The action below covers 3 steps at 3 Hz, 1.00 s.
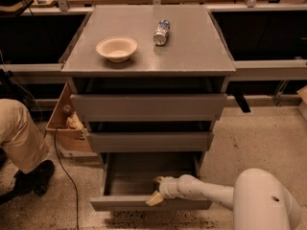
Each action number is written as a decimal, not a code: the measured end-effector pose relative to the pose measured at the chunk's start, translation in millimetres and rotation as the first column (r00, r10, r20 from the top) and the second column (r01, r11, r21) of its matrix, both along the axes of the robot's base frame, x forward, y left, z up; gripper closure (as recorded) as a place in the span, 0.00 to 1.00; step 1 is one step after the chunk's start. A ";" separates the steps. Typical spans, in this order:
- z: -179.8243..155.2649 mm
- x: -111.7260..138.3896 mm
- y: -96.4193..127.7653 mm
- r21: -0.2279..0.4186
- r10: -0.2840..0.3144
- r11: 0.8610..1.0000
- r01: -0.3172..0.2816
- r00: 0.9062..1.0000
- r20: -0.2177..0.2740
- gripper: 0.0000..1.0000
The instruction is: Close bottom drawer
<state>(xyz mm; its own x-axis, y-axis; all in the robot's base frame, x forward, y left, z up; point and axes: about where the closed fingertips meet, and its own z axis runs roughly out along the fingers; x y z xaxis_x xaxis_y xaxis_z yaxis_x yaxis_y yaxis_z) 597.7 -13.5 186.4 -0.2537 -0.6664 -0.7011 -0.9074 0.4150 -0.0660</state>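
Bottom drawer [125, 204]: lowest of three, pulled well out toward the camera.
Claw [156, 189]: spread, over the drawer's front edge near its middle; one finger [154, 199] on the front panel, the other inside the box.
Arm [206, 191]: enters from the lower right.
Table [196, 51]: carries a bowl [116, 48] and a can [161, 31] on its side.

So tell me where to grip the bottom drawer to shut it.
Take the bottom drawer by the top edge of its flat front panel, near mid-width, coming from above and in front: there is no handle, and the pulled-out box leaves that rim free. The gripper sits at that edge.
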 end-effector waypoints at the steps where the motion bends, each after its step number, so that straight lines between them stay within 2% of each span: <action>1: 4.9 -0.8 0.5 0.000 0.001 1.000 -0.001 1.000 0.004 0.75; 2: 10.1 11.1 -0.5 -0.001 -0.003 1.000 0.003 1.000 0.024 0.62; 3: 10.1 11.1 -0.5 -0.001 -0.003 1.000 0.003 1.000 0.024 0.40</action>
